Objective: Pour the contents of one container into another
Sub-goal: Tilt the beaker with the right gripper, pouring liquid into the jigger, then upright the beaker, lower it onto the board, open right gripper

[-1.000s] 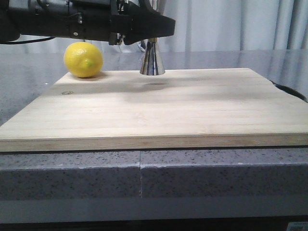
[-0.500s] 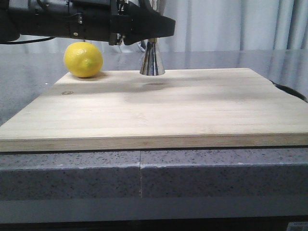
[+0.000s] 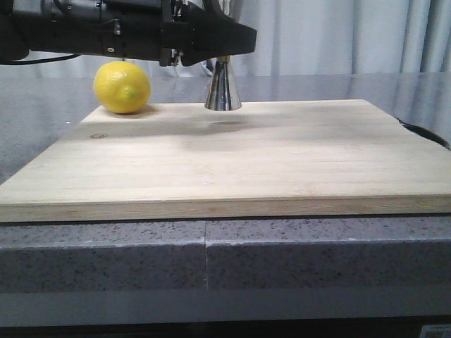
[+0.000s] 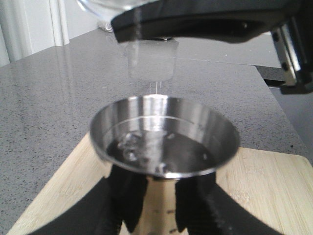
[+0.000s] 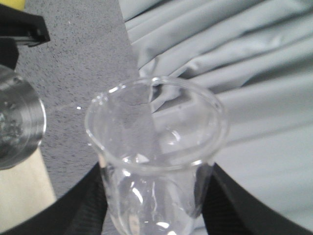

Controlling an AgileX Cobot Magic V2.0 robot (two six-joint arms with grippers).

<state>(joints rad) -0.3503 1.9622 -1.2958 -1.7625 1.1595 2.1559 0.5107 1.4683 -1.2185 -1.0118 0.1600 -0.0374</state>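
The steel jigger (image 4: 164,137) is held upright in the air above the far part of the wooden board (image 3: 232,162); its lower cone (image 3: 223,88) and part of its upper cup show in the front view. Clear liquid with bubbles lies in its upper cup. My left gripper (image 4: 156,215) is shut on the jigger's waist, one black finger on each side. My right gripper (image 5: 154,200) is shut on the clear glass beaker (image 5: 156,147), which is tilted above the jigger. The beaker's lip (image 4: 151,58) hangs over the cup, and a thin stream falls from it.
A yellow lemon (image 3: 122,86) sits on the board's far left corner, left of the jigger. My left arm (image 3: 106,32) spans the top left of the front view. Grey stone counter (image 3: 317,253) surrounds the board, with pale curtains behind.
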